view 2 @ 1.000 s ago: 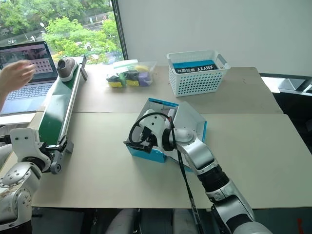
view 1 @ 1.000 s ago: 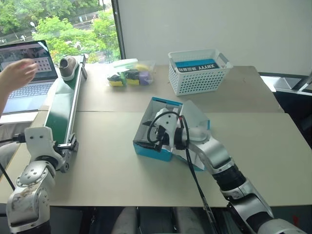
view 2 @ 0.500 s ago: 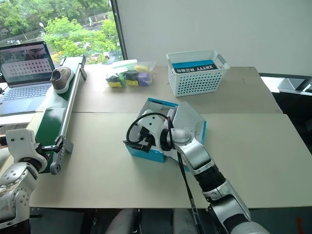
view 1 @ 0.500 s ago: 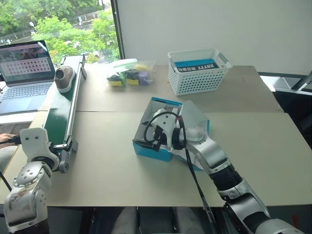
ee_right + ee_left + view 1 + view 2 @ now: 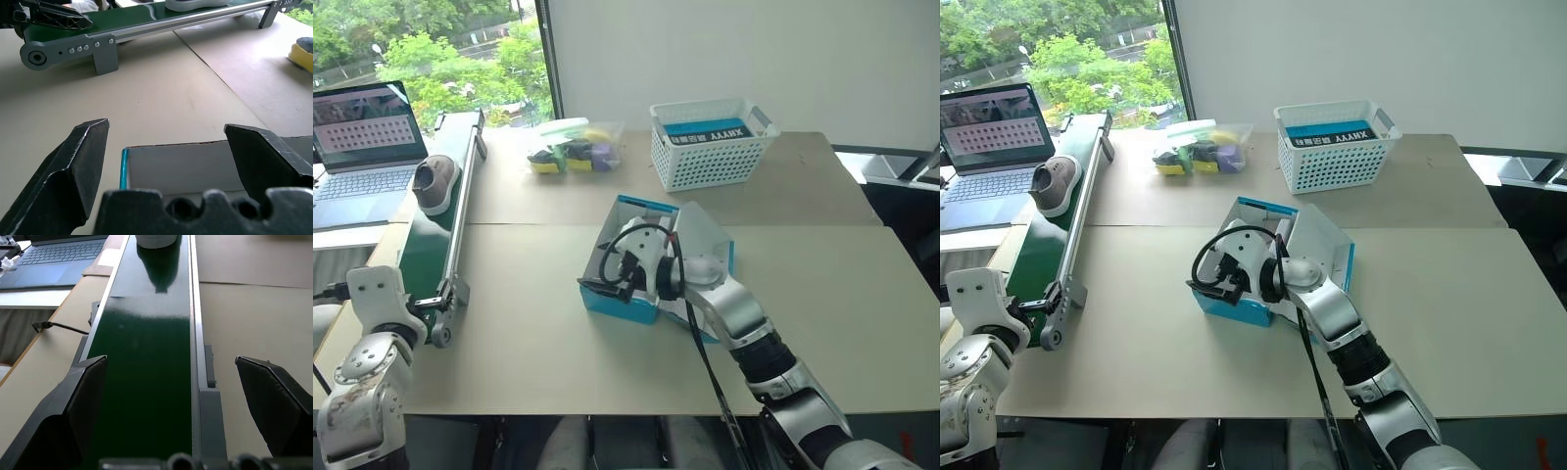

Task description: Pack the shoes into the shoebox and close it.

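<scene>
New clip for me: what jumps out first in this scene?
The open teal shoebox at the middle of the table, with the right gripper hovering over its near wall, fingers spread and holding nothing. Next, a single grey shoe on the green conveyor belt along the table's left edge, with the open left gripper waiting at the belt's near end.

A blue card with a black band lying in the white plastic lattice basket [image 5: 710,147] carries white lettering [image 5: 720,135], upside down from the head camera; it looks like "XHYVV", not certain. The open laptop's screen [image 5: 367,122] shows a grid of marks too small to read.
</scene>
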